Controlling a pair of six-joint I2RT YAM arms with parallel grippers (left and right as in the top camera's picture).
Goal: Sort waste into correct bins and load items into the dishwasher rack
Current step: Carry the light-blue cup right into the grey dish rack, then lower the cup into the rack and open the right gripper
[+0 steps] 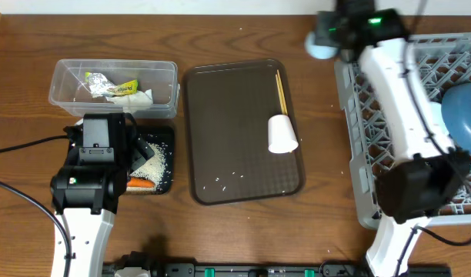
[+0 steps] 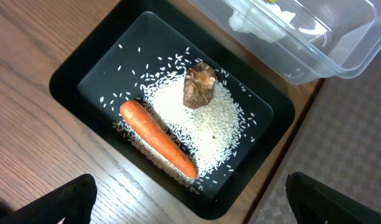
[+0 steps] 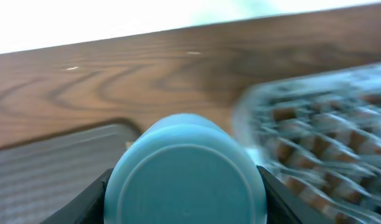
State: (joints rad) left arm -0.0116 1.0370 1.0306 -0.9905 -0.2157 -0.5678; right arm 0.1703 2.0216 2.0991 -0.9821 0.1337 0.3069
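The shallow black tray (image 2: 72, 78) holds an orange carrot (image 2: 156, 137), a heap of white rice (image 2: 203, 127) and a brown food lump (image 2: 198, 85). My left gripper (image 2: 190, 208) hangs open and empty above the tray's near edge. The clear tub (image 1: 66, 77) holds the silver and yellow-green wrapper (image 1: 112, 86) and white napkins (image 1: 139, 98). My right gripper (image 3: 185, 199) is shut on the light blue cup (image 3: 184, 174), held in the air by the far left corner of the grey rack (image 1: 359, 100). A dark blue bowl (image 1: 462, 108) lies in the rack. The pale blue bowl is mostly out of view.
The dark brown serving tray (image 1: 220, 131) lies mid-table with wooden chopsticks (image 1: 281, 92), a white cup (image 1: 282, 135) on its side and a few rice grains (image 1: 229, 178). My right arm (image 1: 405, 115) stretches over the rack. The table's far edge is close behind the cup.
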